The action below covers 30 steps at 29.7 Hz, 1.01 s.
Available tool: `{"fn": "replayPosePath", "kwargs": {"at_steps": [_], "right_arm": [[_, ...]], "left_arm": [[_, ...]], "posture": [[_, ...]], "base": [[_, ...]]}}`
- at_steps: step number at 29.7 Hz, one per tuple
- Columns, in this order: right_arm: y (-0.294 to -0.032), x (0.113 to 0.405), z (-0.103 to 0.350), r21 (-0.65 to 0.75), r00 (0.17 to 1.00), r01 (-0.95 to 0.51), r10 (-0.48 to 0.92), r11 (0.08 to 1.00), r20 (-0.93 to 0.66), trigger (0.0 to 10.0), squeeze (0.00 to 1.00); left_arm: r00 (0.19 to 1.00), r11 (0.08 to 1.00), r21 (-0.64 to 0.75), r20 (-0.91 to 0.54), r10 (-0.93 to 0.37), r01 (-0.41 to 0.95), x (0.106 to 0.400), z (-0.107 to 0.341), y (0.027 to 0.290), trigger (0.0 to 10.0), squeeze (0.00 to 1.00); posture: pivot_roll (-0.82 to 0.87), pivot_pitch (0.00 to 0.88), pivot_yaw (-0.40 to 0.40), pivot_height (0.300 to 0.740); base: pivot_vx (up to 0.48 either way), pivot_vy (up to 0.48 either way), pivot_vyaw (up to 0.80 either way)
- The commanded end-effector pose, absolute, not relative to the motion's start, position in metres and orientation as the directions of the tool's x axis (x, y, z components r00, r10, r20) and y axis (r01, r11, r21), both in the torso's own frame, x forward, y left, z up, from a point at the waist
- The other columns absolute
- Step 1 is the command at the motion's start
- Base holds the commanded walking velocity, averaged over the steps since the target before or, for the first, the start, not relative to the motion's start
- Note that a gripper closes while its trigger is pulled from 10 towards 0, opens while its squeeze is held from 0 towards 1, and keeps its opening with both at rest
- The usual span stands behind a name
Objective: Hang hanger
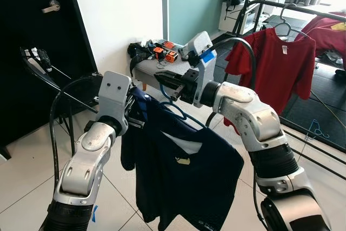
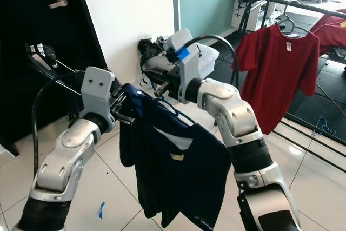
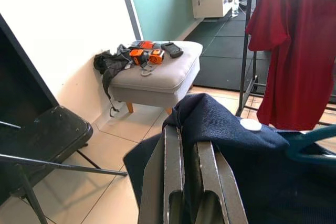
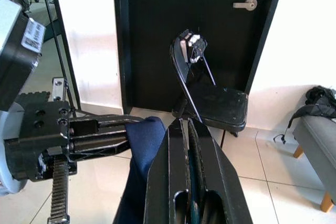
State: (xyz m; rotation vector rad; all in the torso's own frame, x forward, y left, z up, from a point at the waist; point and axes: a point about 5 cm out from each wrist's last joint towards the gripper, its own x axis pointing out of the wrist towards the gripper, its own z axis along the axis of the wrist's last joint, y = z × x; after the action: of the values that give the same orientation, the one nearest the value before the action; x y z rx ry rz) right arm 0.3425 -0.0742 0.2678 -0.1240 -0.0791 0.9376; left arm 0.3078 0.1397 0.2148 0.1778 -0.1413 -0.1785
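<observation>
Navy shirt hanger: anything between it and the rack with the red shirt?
Nothing solid that I can see. The navy shirt on its hanger is held up by both the left gripper and right gripper. Open tiled floor lies toward the rack; the red shirt already hangs there.

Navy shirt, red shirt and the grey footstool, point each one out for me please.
navy shirt (image 1: 189, 187), left eye view, front panel below the collar.
red shirt (image 1: 278, 71), left eye view, chest of the hanging shirt.
grey footstool (image 3: 165, 77), left wrist view, bare cushion top.
</observation>
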Motion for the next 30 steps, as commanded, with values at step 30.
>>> {"fn": "replayPosePath", "kwargs": {"at_steps": [30], "right_arm": [[-0.089,0.352,0.313,-0.087,0.634,-0.740,0.735,0.667,0.243,2.3,0.00]], "left_arm": [[0.906,0.863,0.321,0.033,-0.422,0.390,0.291,0.201,0.123,10.0,0.00]], "posture": [[-0.06,0.000,0.030,0.740]], "base": [[0.000,0.000,0.00]]}}
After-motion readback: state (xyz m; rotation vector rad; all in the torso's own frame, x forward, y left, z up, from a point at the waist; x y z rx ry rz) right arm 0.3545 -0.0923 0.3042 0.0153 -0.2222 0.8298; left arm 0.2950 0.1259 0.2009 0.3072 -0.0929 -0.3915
